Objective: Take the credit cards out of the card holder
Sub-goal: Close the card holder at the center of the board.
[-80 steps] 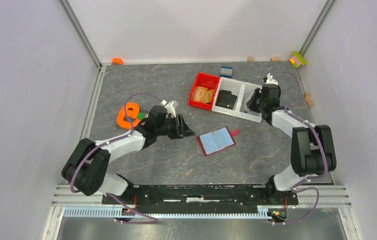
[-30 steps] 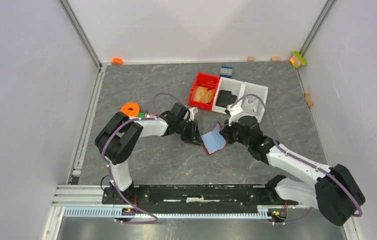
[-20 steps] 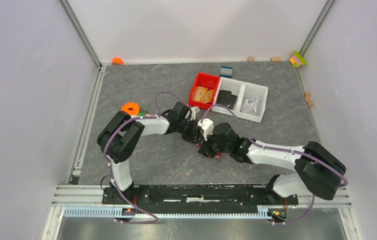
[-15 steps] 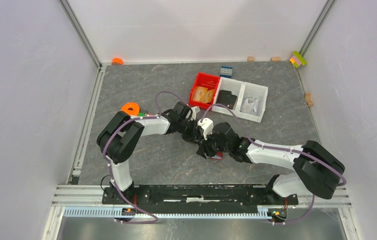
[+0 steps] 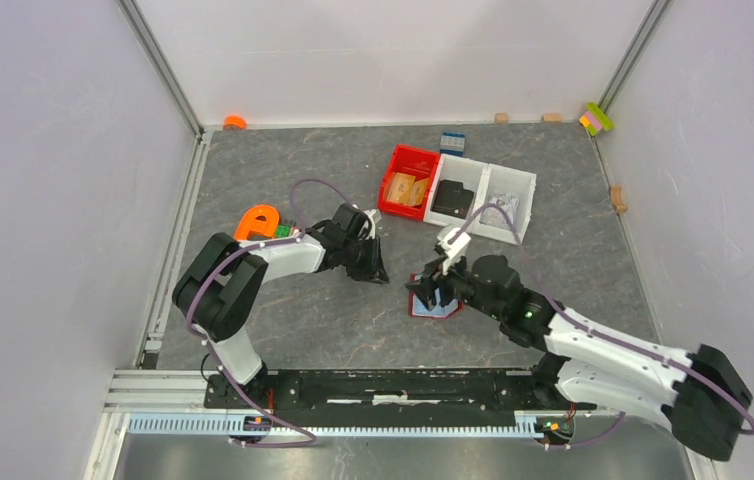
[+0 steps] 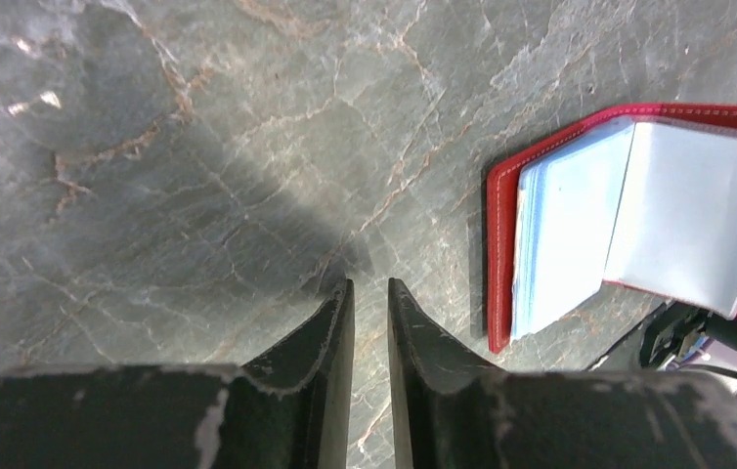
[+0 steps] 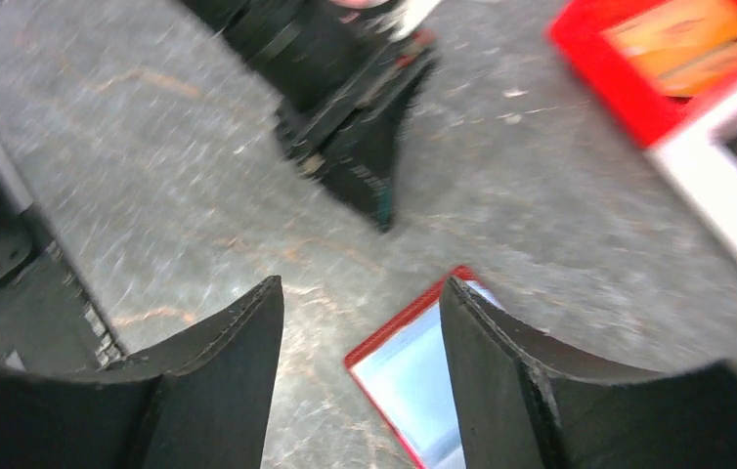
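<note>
The card holder [image 5: 450, 308] lies open on the grey table, dark red with light blue credit cards [image 6: 565, 225] in its clear sleeves. In the right wrist view the card holder [image 7: 411, 371] shows one red corner low between the fingers. My right gripper [image 5: 431, 292] hovers over its left part, open wide [image 7: 360, 288], nothing between the fingers. My left gripper [image 5: 381, 277] rests low just left of the card holder [image 6: 497, 254]. Only a narrow empty gap separates its fingers [image 6: 369, 288], and it touches nothing. The right arm hides part of the holder from above.
Behind the holder stand a bright red bin [image 5: 405, 187] with tan wooden pieces and a white two-part bin [image 5: 498, 205]. An orange piece [image 5: 256, 222] lies by the left arm. Small blocks [image 5: 452, 141] sit near the back wall.
My right arm swung from the white bin to the holder, held it shut, then opened wide and lifted. The holder sits slightly nearer the front. The left gripper backed off a little to the left.
</note>
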{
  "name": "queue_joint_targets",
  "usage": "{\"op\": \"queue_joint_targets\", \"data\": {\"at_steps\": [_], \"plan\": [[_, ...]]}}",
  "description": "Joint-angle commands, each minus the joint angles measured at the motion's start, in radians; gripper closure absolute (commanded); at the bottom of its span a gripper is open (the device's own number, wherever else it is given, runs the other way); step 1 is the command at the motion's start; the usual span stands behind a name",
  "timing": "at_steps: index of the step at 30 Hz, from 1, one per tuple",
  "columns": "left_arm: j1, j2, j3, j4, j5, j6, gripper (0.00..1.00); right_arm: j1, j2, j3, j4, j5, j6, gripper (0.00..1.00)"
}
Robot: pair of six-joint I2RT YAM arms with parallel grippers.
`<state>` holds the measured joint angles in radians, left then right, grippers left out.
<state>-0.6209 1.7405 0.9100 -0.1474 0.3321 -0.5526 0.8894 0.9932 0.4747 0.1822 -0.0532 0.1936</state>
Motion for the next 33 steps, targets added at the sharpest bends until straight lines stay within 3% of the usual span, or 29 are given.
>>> {"op": "queue_joint_targets", "data": {"at_steps": [1,3,4,7,9,12,16,19,24,33], "plan": [[0.002,-0.061,-0.037,0.031,0.0,0.042,0.75,-0.001,-0.176,-0.029,-0.092,0.386,0.048,0.38],[-0.004,-0.074,-0.042,0.034,0.011,0.041,0.75,-0.001,-0.26,-0.051,-0.191,0.589,0.124,0.41],[-0.009,-0.076,-0.04,0.029,0.014,0.04,0.75,-0.001,-0.302,-0.061,-0.239,0.657,0.148,0.47],[-0.024,-0.068,-0.03,0.016,0.015,0.038,0.76,0.0,-0.37,-0.065,-0.389,0.845,0.24,0.89],[-0.033,-0.058,-0.021,0.006,0.016,0.037,0.77,-0.001,-0.368,-0.085,-0.447,0.929,0.284,1.0],[-0.043,-0.046,-0.013,-0.004,0.019,0.038,0.82,-0.004,-0.25,-0.064,-0.538,0.98,0.354,1.0],[-0.053,-0.021,-0.003,-0.009,0.036,0.042,0.98,-0.012,-0.041,0.03,-0.709,1.048,0.485,1.0],[-0.062,0.007,0.009,-0.015,0.05,0.044,0.98,-0.06,0.009,0.017,-0.678,1.016,0.432,1.0],[-0.083,0.033,0.032,-0.033,0.054,0.051,0.98,-0.214,-0.001,-0.049,-0.548,0.811,0.3,0.97],[-0.099,0.065,0.054,-0.046,0.085,0.052,0.98,-0.3,0.005,-0.122,-0.38,0.347,0.217,0.96]]}}
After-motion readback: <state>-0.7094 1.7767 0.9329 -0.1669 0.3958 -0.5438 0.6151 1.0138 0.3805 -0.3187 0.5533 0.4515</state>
